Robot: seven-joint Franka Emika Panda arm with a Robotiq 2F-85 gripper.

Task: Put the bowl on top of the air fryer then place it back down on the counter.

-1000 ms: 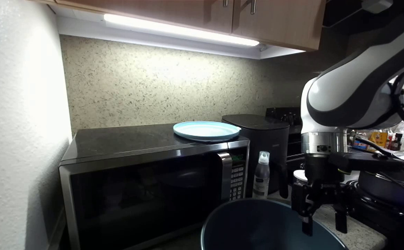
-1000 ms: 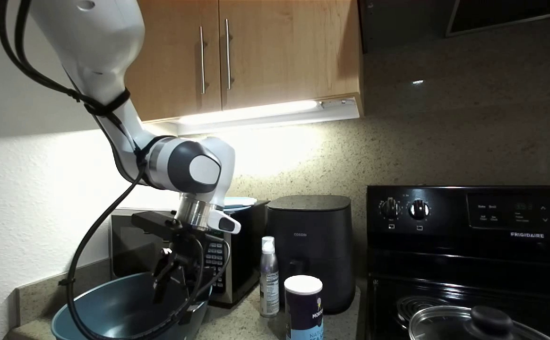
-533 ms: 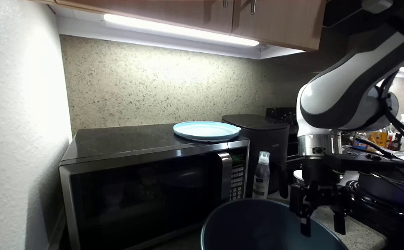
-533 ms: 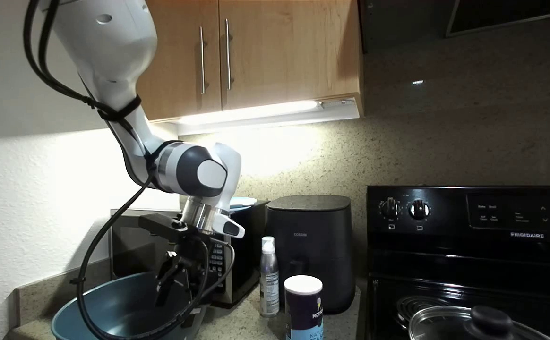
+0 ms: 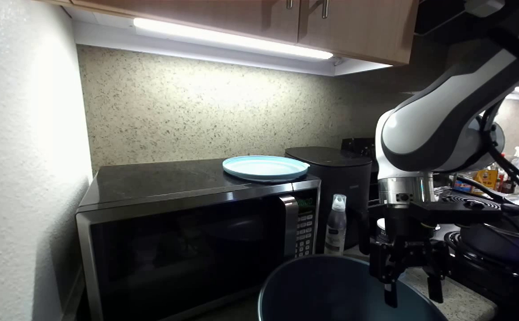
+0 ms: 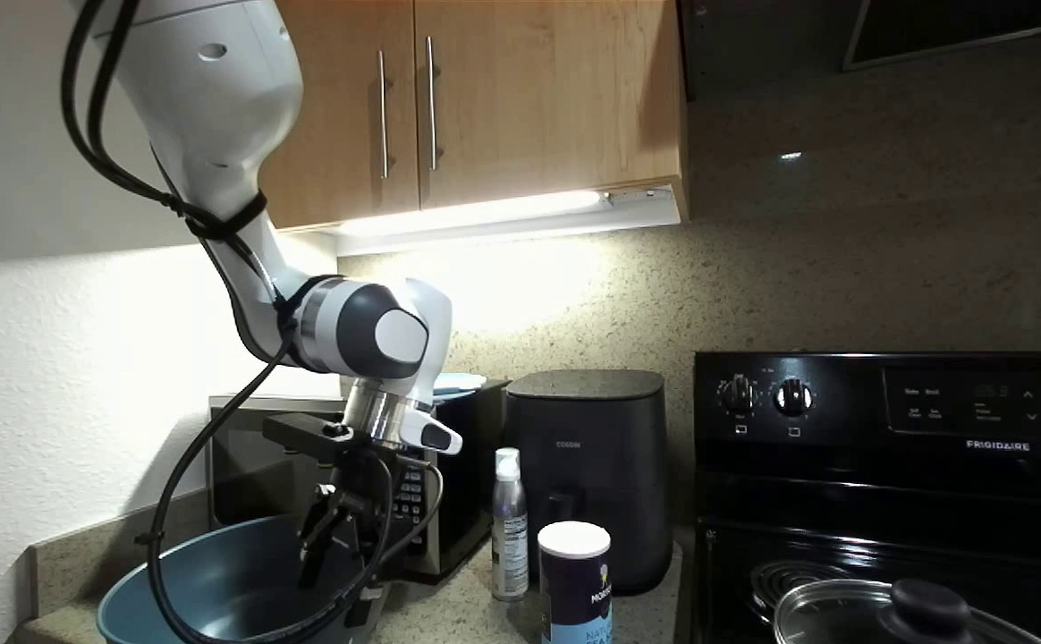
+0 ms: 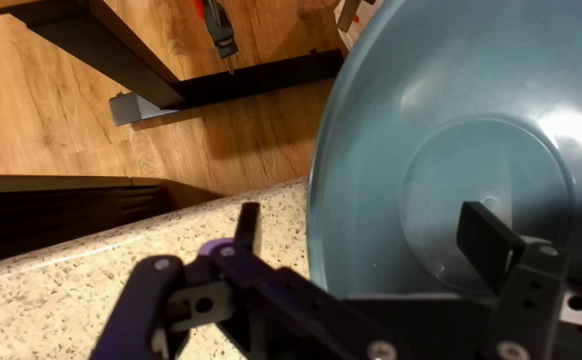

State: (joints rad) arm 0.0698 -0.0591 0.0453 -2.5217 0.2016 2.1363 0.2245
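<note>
The dark teal bowl (image 5: 326,290) stands low in front of the microwave in both exterior views, its base cut off by the frame edge. My gripper (image 7: 361,205) is open, with the bowl's near rim passing between its fingers and nothing gripped. One black finger (image 7: 488,245) is over the bowl's interior; the opposite finger (image 7: 247,225) is outside, above the speckled counter (image 7: 46,305). How far the tips reach below the rim I cannot tell. Behind, to the right in an exterior view, is the black air fryer (image 6: 588,483) with a flat bare top.
The microwave (image 5: 188,249) carries a pale-blue plate (image 5: 266,168). A spray can (image 6: 510,528) and a salt canister (image 6: 576,581) stand before the air fryer. The stove (image 6: 878,483) holds a lidded pot (image 6: 842,608). Cabinets (image 6: 538,98) hang overhead. The wrist view shows floor (image 7: 251,165) past the counter edge.
The gripper has sunk slightly and shifted a little sideways at the rim, and the arm's upper links have swung with it. Jaws stay open; the bowl has not moved.
</note>
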